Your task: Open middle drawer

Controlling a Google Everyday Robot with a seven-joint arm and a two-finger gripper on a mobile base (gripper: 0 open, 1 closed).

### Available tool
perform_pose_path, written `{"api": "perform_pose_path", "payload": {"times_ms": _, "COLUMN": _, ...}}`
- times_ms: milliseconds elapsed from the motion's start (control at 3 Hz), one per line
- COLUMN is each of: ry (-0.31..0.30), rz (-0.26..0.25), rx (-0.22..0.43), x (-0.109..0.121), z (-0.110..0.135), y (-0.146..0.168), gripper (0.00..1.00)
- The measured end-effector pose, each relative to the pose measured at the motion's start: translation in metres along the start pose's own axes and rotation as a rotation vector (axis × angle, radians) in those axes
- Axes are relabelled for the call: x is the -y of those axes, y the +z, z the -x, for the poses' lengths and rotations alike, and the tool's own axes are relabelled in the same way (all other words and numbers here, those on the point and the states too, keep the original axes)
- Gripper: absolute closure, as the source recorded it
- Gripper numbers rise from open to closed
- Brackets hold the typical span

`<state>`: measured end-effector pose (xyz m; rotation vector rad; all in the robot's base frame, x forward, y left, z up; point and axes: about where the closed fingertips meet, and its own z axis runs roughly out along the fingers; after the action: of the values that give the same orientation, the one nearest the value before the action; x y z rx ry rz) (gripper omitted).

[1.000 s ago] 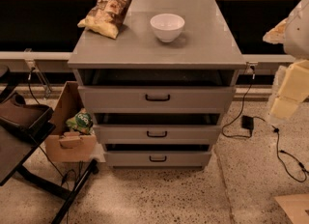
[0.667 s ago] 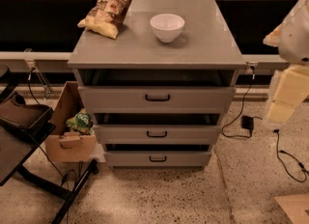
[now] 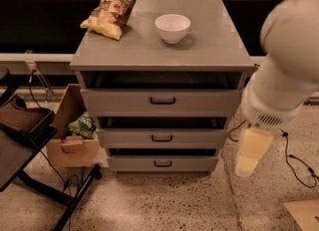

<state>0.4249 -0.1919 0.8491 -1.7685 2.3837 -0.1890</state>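
gripper (image 3: 250,151) hanging right of middle drawer (image 3: 162,138), well apart

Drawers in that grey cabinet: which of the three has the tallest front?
The top drawer, just under the cabinet top; the middle drawer and bottom drawer have shallower fronts. The gripper hangs off to their right.

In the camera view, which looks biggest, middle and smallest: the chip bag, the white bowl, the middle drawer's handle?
Largest: chip bag.
Then: white bowl.
Smallest: middle drawer's handle.
The end effector hangs right of the cabinet.
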Motion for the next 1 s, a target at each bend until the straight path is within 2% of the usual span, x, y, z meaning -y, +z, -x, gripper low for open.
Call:
{"api": "perform_pose_path", "payload": {"times_ms": 333, "ry": 0.006, "rz": 0.025, "rx": -0.022, "x": -0.018, "z": 0.006, "y": 0.076, "gripper": 0.0}}
{"api": "perform_pose_path", "payload": {"times_ms": 667, "ry": 0.036, "rz": 0.065, "rx": -0.007, "x": -0.024, "z": 0.012, "y": 0.185, "gripper": 0.0}}
{"api": "perform_pose_path", "payload": {"times_ms": 1000, "ry": 0.067, "rz": 0.083, "rx": 0.021, "x": -0.019, "z": 0.014, "y": 0.241, "gripper": 0.0}}
